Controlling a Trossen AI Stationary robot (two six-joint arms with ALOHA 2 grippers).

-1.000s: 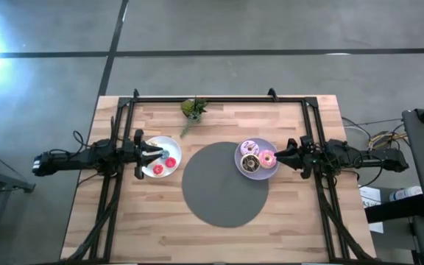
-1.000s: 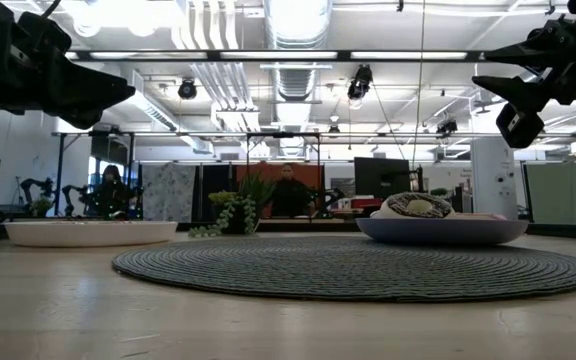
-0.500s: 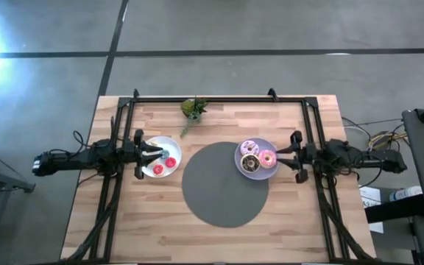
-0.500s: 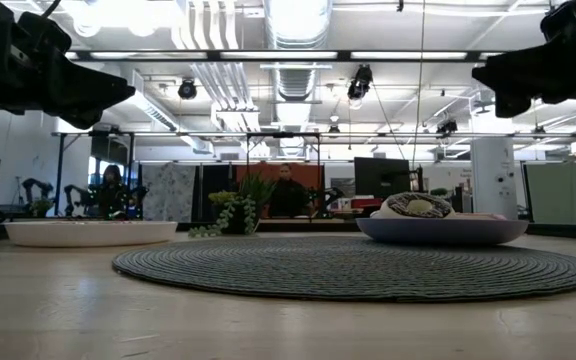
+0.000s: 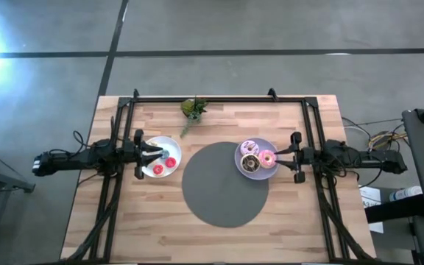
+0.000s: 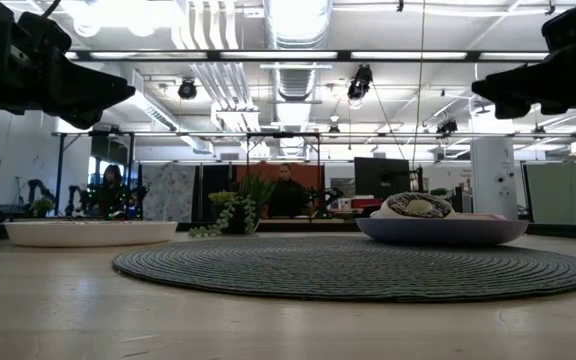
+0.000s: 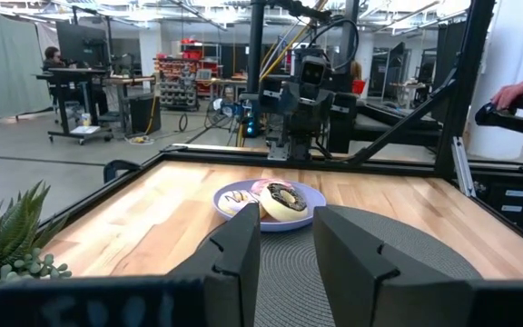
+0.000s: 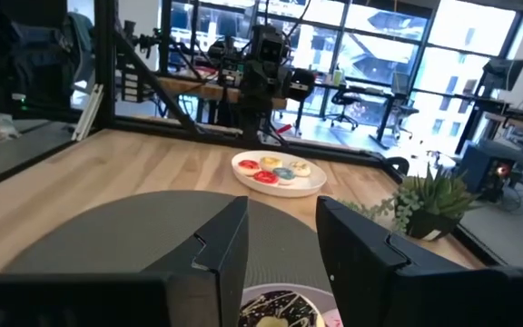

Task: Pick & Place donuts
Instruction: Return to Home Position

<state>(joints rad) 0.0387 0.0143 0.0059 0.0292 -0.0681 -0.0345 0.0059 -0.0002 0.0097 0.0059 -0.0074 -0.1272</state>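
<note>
Pincers hang level, facing each other: left pincer point(image 5: 160, 153) and right pincer point(image 5: 277, 156) both parted, empty.

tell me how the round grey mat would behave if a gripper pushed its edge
The grey mat looks thin and woven, lying flat, so it would probably flex or wrinkle rather than slide stiffly. The lavender plate appears to overlap its edge, so a push might drag that plate along.
</note>
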